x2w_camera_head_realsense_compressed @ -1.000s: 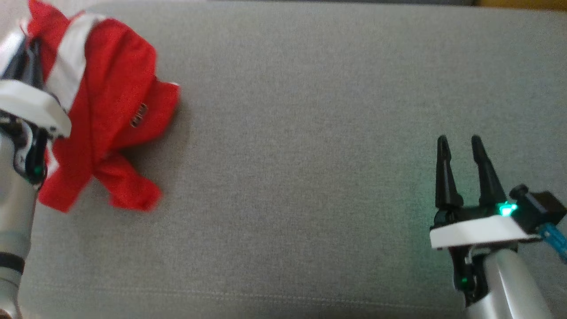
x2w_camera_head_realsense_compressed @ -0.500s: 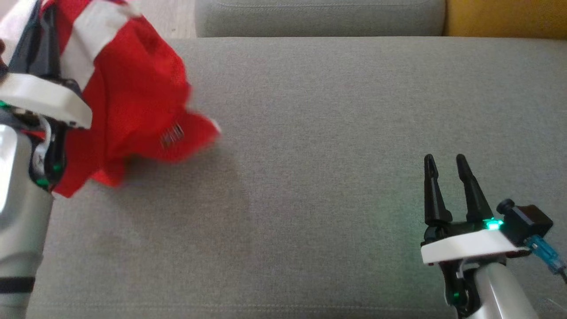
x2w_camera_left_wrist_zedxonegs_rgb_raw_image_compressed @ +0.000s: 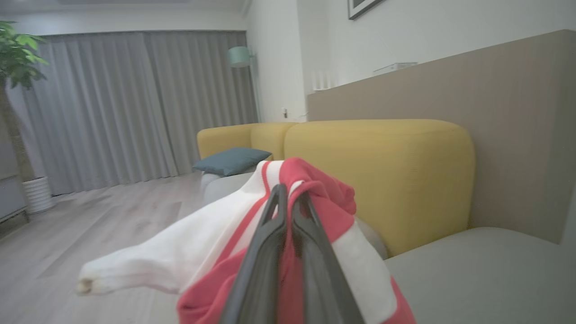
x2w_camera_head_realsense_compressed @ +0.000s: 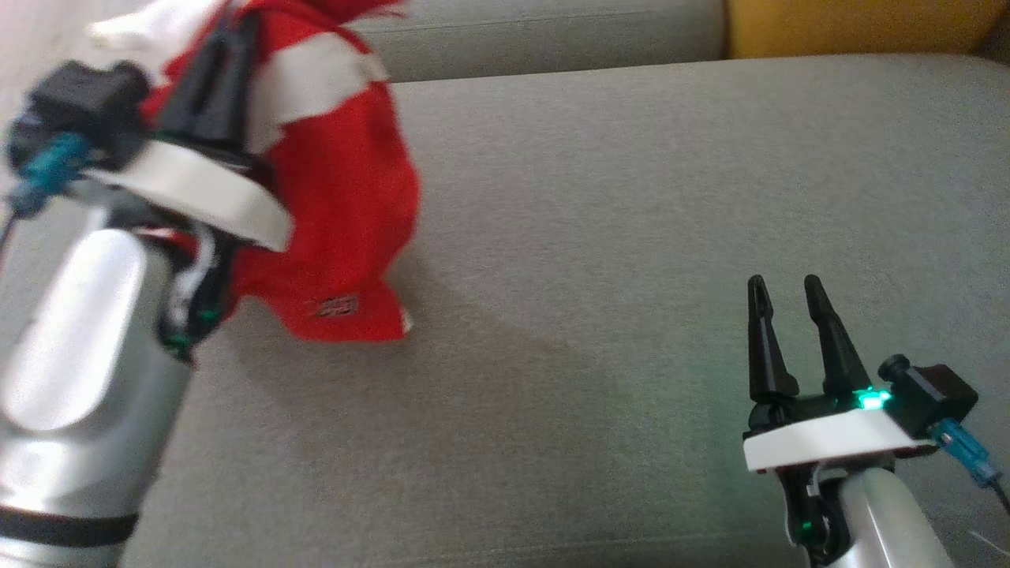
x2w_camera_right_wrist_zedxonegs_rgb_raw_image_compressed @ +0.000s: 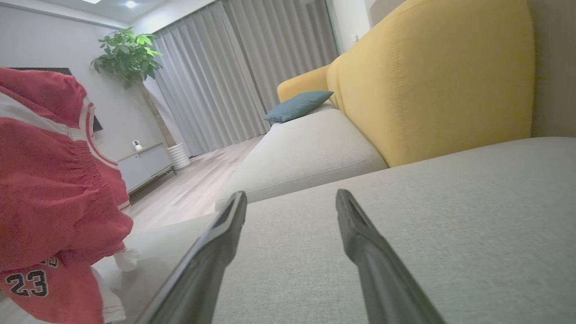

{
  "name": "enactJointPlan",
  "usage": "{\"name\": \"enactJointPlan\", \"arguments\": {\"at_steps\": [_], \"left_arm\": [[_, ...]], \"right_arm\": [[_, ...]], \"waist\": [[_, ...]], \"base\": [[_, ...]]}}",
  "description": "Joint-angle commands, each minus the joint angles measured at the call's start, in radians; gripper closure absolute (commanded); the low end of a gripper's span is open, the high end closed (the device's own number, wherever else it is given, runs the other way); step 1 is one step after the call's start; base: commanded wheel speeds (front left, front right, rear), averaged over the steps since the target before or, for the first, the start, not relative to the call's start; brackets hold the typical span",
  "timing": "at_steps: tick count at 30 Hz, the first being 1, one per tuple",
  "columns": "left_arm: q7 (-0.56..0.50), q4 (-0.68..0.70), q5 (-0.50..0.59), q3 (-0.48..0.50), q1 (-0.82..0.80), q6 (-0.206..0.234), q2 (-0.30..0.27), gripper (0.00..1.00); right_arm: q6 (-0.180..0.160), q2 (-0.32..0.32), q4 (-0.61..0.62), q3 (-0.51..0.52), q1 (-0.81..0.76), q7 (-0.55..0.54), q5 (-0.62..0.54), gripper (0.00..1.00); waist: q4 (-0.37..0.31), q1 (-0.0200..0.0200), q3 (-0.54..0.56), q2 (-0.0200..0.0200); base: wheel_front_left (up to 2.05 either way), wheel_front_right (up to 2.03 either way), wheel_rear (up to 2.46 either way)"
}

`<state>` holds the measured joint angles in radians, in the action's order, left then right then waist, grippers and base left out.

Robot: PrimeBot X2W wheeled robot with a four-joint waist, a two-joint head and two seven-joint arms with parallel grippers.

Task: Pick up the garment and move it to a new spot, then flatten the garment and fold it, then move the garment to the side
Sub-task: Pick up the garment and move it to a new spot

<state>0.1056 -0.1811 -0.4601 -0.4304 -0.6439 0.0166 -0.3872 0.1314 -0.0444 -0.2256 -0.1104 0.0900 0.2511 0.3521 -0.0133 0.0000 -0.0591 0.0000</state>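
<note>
**STEP 1 IN PROGRESS: GARMENT LIFTED, NOT YET SET DOWN**

**Garment.** The garment (x2w_camera_head_realsense_compressed: pixel 339 197) is a red jersey with white bands. It hangs bunched at 10 o'clock in the head view. Its lower hem (x2w_camera_head_realsense_compressed: pixel 347 315), at 6 o'clock of the bundle, sits close to the grey seat cushion (x2w_camera_head_realsense_compressed: pixel 631 237). Whether the hem touches the cushion cannot be told. A white sleeve trails off toward 8 o'clock in the left wrist view. The right wrist view shows the number patch (x2w_camera_right_wrist_zedxonegs_rgb_raw_image_compressed: pixel 27 281) at 7 o'clock.

**Left gripper.** The left gripper (x2w_camera_left_wrist_zedxonegs_rgb_raw_image_compressed: pixel 291 198) is closed tight, with a fold of the upper cloth pinched between its two fingers. It carries the whole bundle, and no part lies spread flat.

**Right gripper.** The right gripper (x2w_camera_head_realsense_compressed: pixel 781 284) is at 4 o'clock in the head view, well apart from the garment. Its fingers are spread wide and hold nothing, and they point toward 12 o'clock over bare cushion.

**Surroundings.** A yellow backrest (x2w_camera_left_wrist_zedxonegs_rgb_raw_image_compressed: pixel 378 180) borders the cushion at 1 to 2 o'clock in the head view.

**Step assessment.** This appears to be the pick-up and relocation step. Flattening, folding and the final move aside are not yet done.

**Next move.** The open cushion area toward 3 o'clock of the garment looks like a suitable spot. Lower the bundle there before releasing the pinch, so the cloth does not drop in a heap. Flattening will likely call for both grippers, so bring the right gripper toward 9 o'clock to take a free edge.
</note>
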Motion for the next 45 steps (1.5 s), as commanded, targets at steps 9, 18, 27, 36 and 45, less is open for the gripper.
{"name": "enactJointPlan", "arguments": {"at_steps": [9,18,27,36,45], "left_arm": [[-0.059,0.068,-0.008,-0.043,-0.177,-0.017,0.08,1.0],[-0.073,-0.15,0.011,-0.127,-0.151,-0.059,0.092,1.0],[0.013,-0.43,0.071,-0.194,-0.14,-0.074,0.099,0.01],[0.12,-0.516,0.044,-0.167,-0.156,-0.065,0.141,0.0],[0.154,-0.391,0.002,-0.072,-0.037,0.002,0.117,0.0]], "right_arm": [[-0.001,-0.006,0.088,-0.036,0.066,0.011,0.033,0.0],[-0.001,-0.006,0.164,-0.079,0.094,0.011,0.055,0.0],[-0.001,-0.006,0.181,-0.077,0.094,0.011,0.059,0.0],[-0.001,-0.006,0.16,-0.052,0.088,0.011,0.027,0.0],[-0.001,-0.006,0.128,-0.027,0.057,0.011,-0.01,0.0]], "waist": [[-0.2,0.0,-0.044,0.0],[-0.354,0.0,-0.133,0.0],[-0.376,0.0,-0.181,0.0],[-0.267,0.0,-0.139,0.0],[-0.109,0.0,-0.052,0.0]], "base": [[0.0,0.0,0.0],[0.0,0.0,0.0],[0.0,0.0,0.0],[0.0,0.0,0.0],[0.0,0.0,0.0]]}}
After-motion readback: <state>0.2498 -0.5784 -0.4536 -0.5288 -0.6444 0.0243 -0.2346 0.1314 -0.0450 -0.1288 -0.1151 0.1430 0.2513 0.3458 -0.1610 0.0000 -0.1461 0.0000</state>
